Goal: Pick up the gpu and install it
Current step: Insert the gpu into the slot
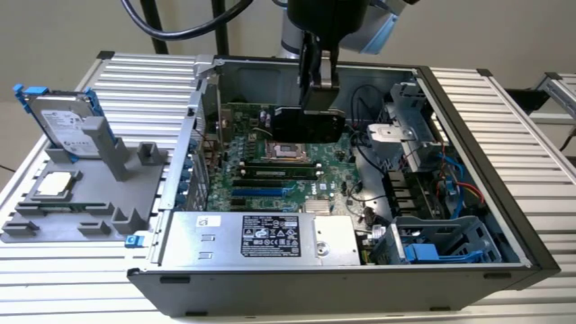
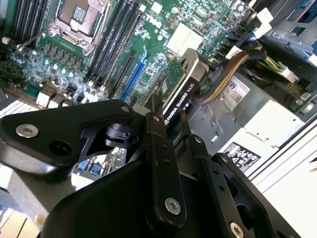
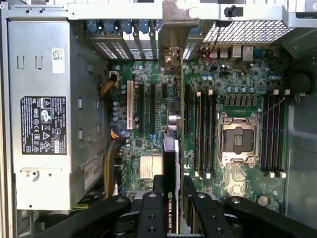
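Note:
The gpu [image 1: 309, 125] is a green card with a black shroud. It is held on edge above the open computer case [image 1: 468, 135], over the motherboard [image 1: 270, 192], with my gripper [image 1: 317, 101] shut on its upper edge. In the first wrist view the gpu [image 3: 171, 163] shows edge-on between the fingers of my gripper [image 3: 172, 193]. It runs parallel to the expansion slots [image 3: 143, 104], and its silver bracket [image 3: 177, 29] is clear of the case's rear slot openings. The second wrist view shows the gpu [image 2: 181, 82] clamped in my gripper [image 2: 171, 116]. Its lower edge touches no slot.
A power supply [image 1: 261, 236] fills a rear corner of the case. The empty processor socket [image 1: 282, 150] and memory sticks [image 1: 279, 172] lie beside the gpu. Cables and a drive cage [image 1: 432, 246] crowd the exterior view's right. A grey stand [image 1: 81, 202] holds a hard drive [image 1: 65, 125] and a processor chip [image 1: 56, 183].

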`<state>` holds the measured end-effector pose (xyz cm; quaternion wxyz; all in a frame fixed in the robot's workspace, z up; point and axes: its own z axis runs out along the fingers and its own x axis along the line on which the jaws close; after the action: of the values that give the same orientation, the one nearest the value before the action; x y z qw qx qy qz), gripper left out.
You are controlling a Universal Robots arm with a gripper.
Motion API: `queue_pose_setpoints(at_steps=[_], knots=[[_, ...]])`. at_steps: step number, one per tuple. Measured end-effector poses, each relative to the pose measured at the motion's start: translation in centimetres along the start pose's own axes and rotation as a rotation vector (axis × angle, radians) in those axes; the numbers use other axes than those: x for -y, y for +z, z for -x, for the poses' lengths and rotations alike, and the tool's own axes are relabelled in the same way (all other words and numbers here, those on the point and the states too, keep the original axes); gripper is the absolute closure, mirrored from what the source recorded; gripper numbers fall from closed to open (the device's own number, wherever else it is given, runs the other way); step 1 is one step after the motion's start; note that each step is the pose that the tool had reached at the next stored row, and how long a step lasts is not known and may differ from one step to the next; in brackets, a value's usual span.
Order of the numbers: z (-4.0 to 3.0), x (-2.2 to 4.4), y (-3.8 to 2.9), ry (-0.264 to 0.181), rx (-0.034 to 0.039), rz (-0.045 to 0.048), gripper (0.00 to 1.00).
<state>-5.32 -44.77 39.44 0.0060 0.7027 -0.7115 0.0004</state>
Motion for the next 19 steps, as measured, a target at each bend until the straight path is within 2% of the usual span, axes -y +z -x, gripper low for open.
queue_pose_setpoints(at_steps=[9, 17, 19], knots=[[0.01, 0.00, 0.44, 0.003, 0.0000, 0.0000, 1.00], [0.01, 0.00, 0.52, 0.004, 0.0000, 0.0001, 1.00], [0.01, 0.01, 0.88, 0.007, 0.0000, 0.0001, 1.00]])
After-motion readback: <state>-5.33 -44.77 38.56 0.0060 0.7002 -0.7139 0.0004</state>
